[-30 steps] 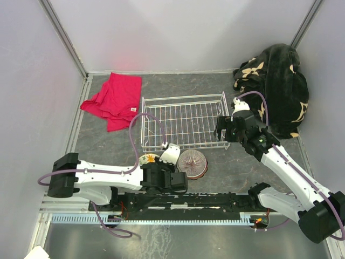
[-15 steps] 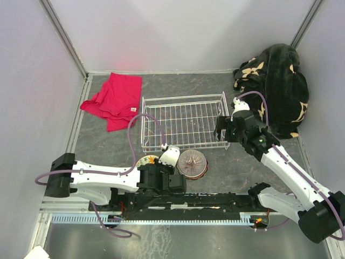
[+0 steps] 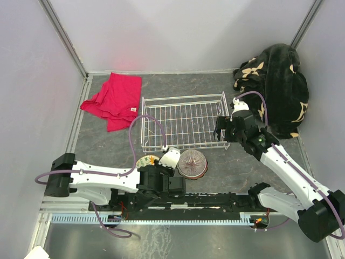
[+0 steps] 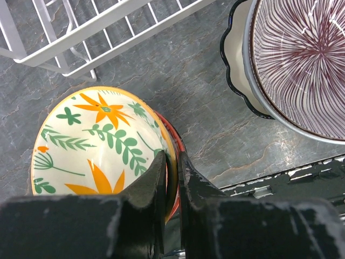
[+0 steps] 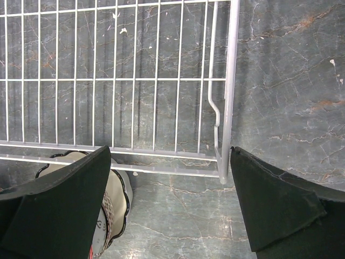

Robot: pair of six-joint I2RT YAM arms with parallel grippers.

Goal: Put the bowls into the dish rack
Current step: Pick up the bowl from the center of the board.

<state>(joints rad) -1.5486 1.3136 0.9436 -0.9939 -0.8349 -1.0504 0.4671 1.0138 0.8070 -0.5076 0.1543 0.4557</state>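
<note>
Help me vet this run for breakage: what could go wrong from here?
The left gripper pinches only the floral bowl's near rim, so the bowl may tilt or slip when lifted. The dish rack's low wire wall stands in its way and could catch it. The striped bowl sits close beside and could be knocked.

Plain pale grey walls (image 3: 188, 32) enclose a dark marbled slate-grey tabletop (image 3: 102, 148) with metal corner posts (image 3: 63, 35).

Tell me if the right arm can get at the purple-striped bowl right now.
Probably yes: the right hand is open, though the dish rack's near corner lies between it and the striped bowl.
</note>
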